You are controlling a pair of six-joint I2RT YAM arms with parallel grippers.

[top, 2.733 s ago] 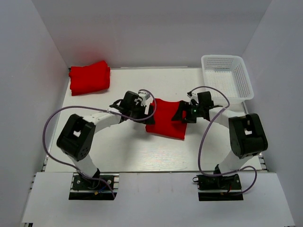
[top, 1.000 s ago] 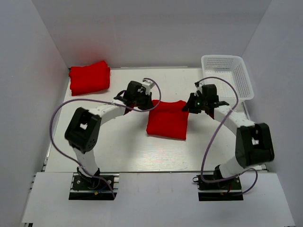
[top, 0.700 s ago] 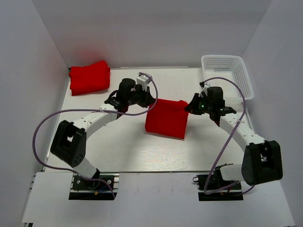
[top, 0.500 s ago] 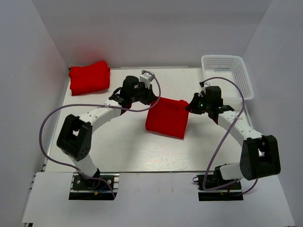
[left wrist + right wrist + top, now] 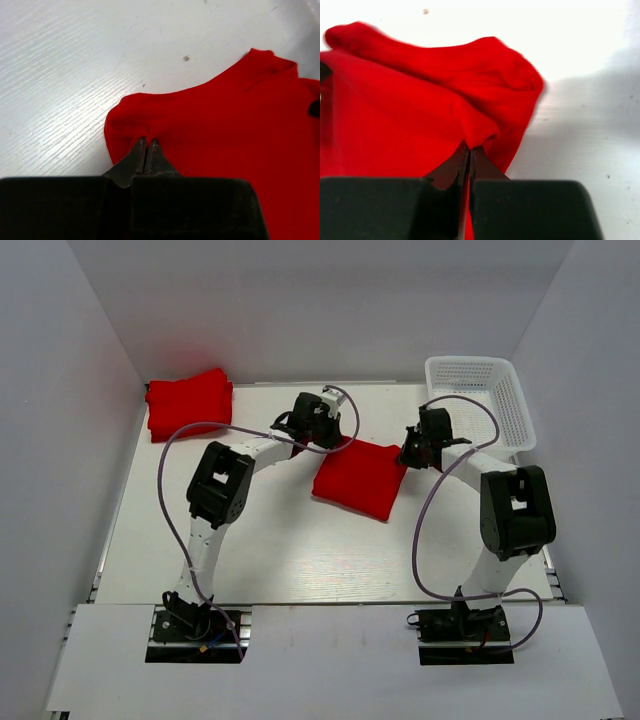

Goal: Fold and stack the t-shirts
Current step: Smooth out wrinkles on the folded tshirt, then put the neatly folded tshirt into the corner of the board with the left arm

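Observation:
A folded red t-shirt [image 5: 358, 478] lies mid-table, slightly skewed. My left gripper [image 5: 335, 440] is at its far left corner, shut on a pinch of the cloth edge [image 5: 146, 142]. At the shirt's far right corner my right gripper [image 5: 408, 455] is shut on a small raised fold of the same shirt [image 5: 469, 149]. The cloth [image 5: 420, 120] bunches behind that fold. A pile of folded red t-shirts [image 5: 190, 403] sits in the back left corner, away from both grippers.
A white mesh basket [image 5: 468, 361] stands at the back right, close behind the right arm. White walls enclose the table [image 5: 280, 540] on the left, back and right. Purple cables loop off both arms.
Both grippers have moved toward the back of the table and closed on the shirt's far edge. The shirt has slid a little back and to the right and lies flatter.

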